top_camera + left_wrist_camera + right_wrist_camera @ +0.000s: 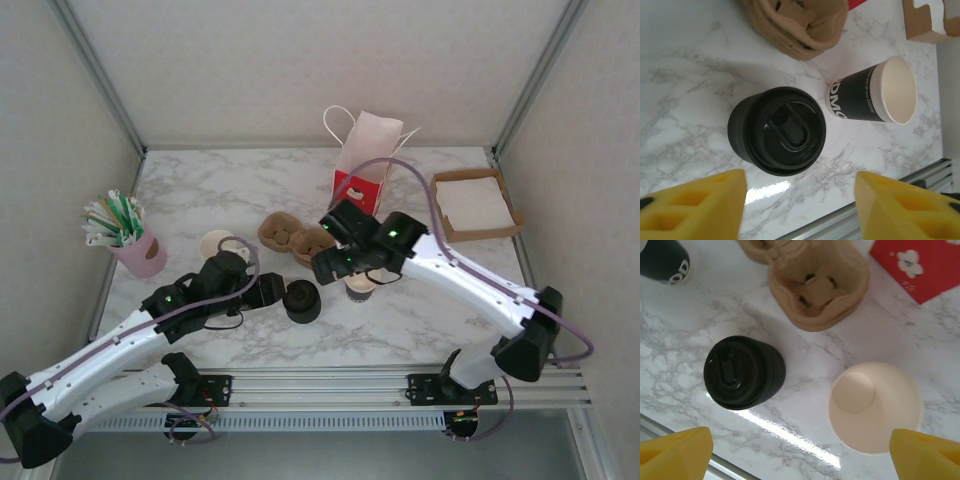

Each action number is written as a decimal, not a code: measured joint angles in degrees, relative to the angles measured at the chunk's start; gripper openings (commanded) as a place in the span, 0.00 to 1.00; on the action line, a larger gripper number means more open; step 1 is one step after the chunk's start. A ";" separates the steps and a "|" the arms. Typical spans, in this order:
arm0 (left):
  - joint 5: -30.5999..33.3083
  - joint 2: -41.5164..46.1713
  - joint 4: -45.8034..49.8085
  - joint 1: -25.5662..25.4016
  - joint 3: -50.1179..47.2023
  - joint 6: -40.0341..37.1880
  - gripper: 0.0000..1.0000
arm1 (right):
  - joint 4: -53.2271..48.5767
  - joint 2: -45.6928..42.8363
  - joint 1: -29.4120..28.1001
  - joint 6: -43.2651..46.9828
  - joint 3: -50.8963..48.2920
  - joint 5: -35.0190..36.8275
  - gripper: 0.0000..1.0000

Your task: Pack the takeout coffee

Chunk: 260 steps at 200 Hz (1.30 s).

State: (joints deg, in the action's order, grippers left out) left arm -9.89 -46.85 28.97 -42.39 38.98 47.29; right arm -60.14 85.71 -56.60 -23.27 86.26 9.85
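i see the takeout coffee (875, 92) as a small paper cup with a dark band, white lettering and a whitish rim. it stands upright and open-topped on the marble table (690, 75), just beside the stack of black lids (777, 131), not touching.

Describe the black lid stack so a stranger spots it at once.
Start at the marble table, near its front edge between the two arms. Just in front of the brown pulp cup carriers sits the short stack of black lids; it is all black and ribbed, unlike the open dark-banded paper cup to its right.
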 measured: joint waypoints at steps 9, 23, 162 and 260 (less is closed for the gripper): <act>-1.25 1.05 -1.18 1.16 -2.25 0.26 0.41 | -0.87 2.25 -1.20 0.17 1.90 0.59 0.91; -3.28 2.23 -2.64 3.32 -5.90 1.09 0.34 | -2.25 5.84 -2.67 0.42 4.96 1.20 0.91; -16.37 3.63 -12.52 16.65 -21.66 1.62 0.16 | -12.55 31.82 -10.56 0.79 24.59 4.24 0.87; -17.44 3.63 -13.55 17.05 -22.08 0.52 0.15 | -13.62 36.02 -10.58 0.76 25.49 5.20 0.88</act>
State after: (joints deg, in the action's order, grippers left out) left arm -27.33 -43.22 15.42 -25.34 16.91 47.81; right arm -73.76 121.73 -67.18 -22.50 111.74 15.05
